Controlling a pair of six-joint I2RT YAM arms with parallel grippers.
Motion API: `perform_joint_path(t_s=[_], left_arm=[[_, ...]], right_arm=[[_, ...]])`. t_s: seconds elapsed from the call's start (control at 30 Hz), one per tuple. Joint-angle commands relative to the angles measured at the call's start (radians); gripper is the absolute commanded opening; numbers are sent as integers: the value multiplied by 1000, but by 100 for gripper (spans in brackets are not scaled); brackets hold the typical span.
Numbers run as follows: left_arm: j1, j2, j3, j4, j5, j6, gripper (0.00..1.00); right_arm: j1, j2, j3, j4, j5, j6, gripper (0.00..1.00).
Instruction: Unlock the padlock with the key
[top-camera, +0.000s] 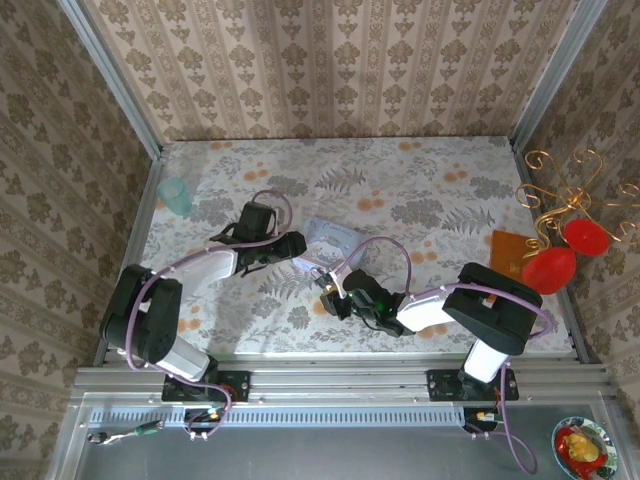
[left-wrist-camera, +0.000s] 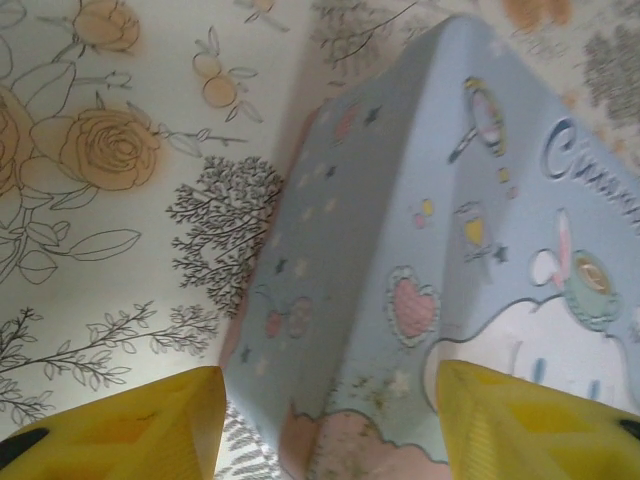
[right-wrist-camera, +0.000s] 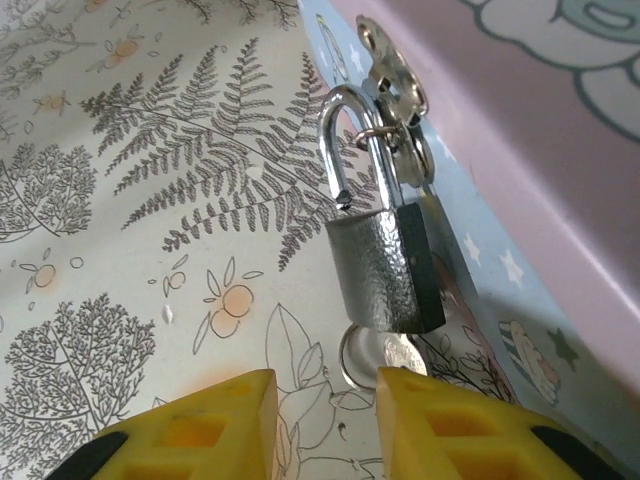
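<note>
The padlock (right-wrist-camera: 385, 270) is small, with a hammered silver face, a black side and a thin silvery shackle. It hangs from the metal hasp (right-wrist-camera: 390, 75) of the pale blue printed box (right-wrist-camera: 520, 170). One shackle end stands lifted clear of the body. The key (right-wrist-camera: 372, 352) pokes from the padlock's underside, its round head resting on the cloth. My right gripper (right-wrist-camera: 325, 420) is open just below the key head, with nothing between its yellow fingers. My left gripper (left-wrist-camera: 330, 415) is open, its fingers standing on either side of a corner of the box (left-wrist-camera: 420, 230).
From above, the box (top-camera: 338, 236) lies mid-table between the left gripper (top-camera: 292, 248) and the right gripper (top-camera: 330, 296). A teal cup (top-camera: 175, 195) stands far left. A gold wire stand (top-camera: 560, 190), red pieces (top-camera: 548, 268) and an orange card (top-camera: 507, 255) sit at the right.
</note>
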Motion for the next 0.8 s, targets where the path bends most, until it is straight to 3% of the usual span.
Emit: perform_joint_path(t_s=[0.0,0.2,0.6,0.67,0.77], left_arm=[[0,30,28,-54,-48,53,58],[3,57,-9,-51,-107,51,57],[13,58,-90,-1,-125,21,55],[13,57,-97,7,-125,20,55],[9,65,-105,24,-115,12,55]], right_arm=[[-26,-30,2,-24,20,41,35],[-137,-18,15,-10,-141,46,39],[-257,-70,72,-193,-343,-49,42],[-271,-83,80,-232,-364,-66,51],[-288,-100,89,-261,-382,-94,52]])
